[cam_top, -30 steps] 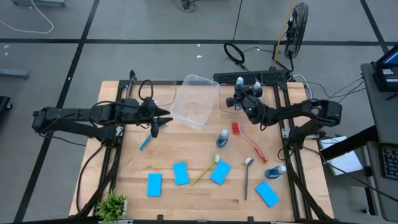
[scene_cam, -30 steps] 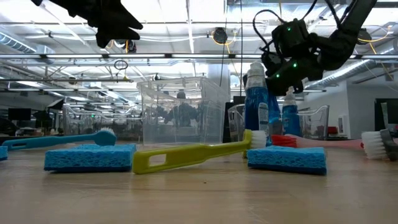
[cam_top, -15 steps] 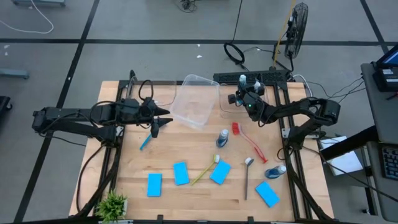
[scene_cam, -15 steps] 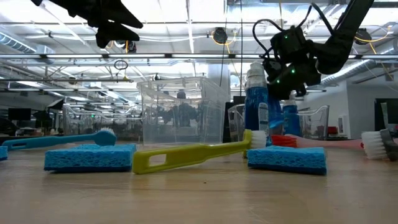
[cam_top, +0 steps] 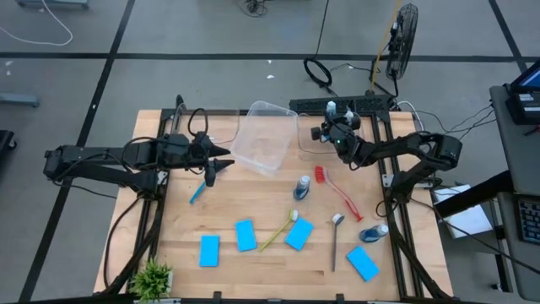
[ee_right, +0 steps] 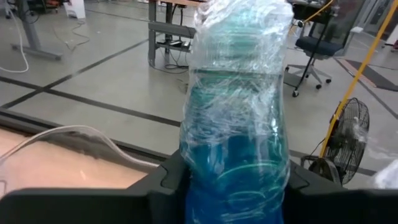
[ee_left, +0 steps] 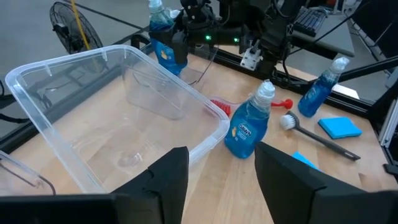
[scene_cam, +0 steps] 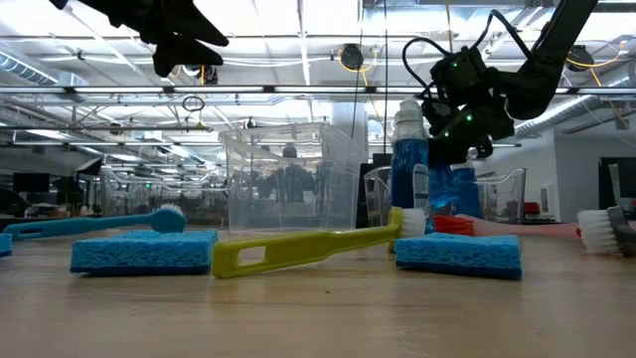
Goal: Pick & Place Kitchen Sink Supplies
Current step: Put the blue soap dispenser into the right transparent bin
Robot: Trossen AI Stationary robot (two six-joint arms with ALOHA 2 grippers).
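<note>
My right gripper (cam_top: 335, 128) is at the table's far right, shut on a small bottle of blue liquid (ee_right: 236, 118) beside a small clear tub (cam_top: 310, 142). Another bottle (cam_top: 302, 187) stands mid-table, and a third (cam_top: 374, 231) stands near the right edge. My left gripper (cam_top: 221, 160) hovers open, left of the large clear tub (cam_top: 263, 135) and above the blue brush (cam_top: 199, 190). On the wood lie a red brush (cam_top: 337, 192), a yellow brush (cam_top: 278, 230), a grey brush (cam_top: 336, 241) and several blue sponges (cam_top: 245, 235). My right gripper pinches the bottle's body (ee_right: 236, 158) between its two fingers (ee_right: 169, 179), one on each side. The fingers come in nearly level from the table's right. The bottle stands upright in the hold; whether its base rests on anything I cannot tell.
A green potted plant (cam_top: 153, 277) stands at the near left corner. A black power strip and cables (cam_top: 337, 103) run along the far edge behind the right gripper. Metal frame rails (cam_top: 390, 181) border the table's right side.
My right gripper has carried the bottle a little toward the table's right edge, keeping it upright.
</note>
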